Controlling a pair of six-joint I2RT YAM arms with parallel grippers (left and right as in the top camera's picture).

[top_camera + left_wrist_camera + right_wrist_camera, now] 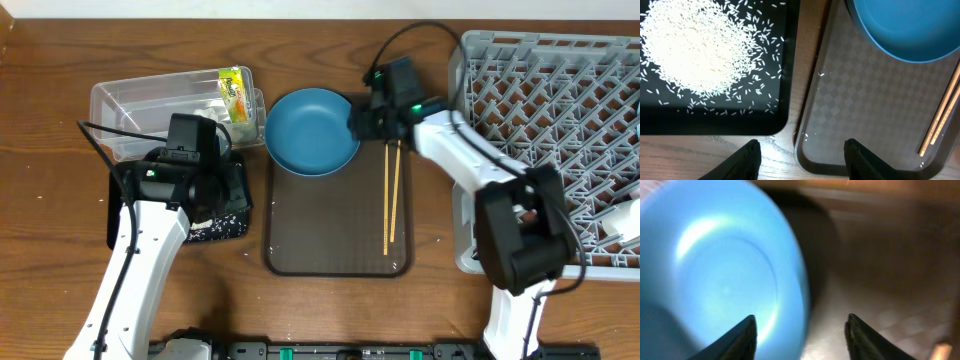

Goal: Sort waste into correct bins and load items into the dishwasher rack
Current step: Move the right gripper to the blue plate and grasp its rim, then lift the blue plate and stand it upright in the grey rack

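The light-blue bowl (312, 130) sits on the far left corner of the brown serving tray (330, 240). My right gripper (362, 118) is open at the bowl's right rim. In the right wrist view its jaws (800, 335) straddle the rim of the bowl (715, 280), one finger inside, one outside. The chopsticks (392, 195) lie on the serving tray's right side. My left gripper (228, 195) is open and empty over the black tray (232, 225), which holds a pile of rice (695, 50). The clear tub (130, 100) holds the wrapper (235, 85) and white tissue. The dark-blue plate is out of view.
The grey dishwasher rack (560, 120) fills the right side, with a white cup (625, 215) at its right edge. In the left wrist view the open jaws (802, 160) hang over the wood gap between the black tray (715, 122) and the serving tray (865, 100).
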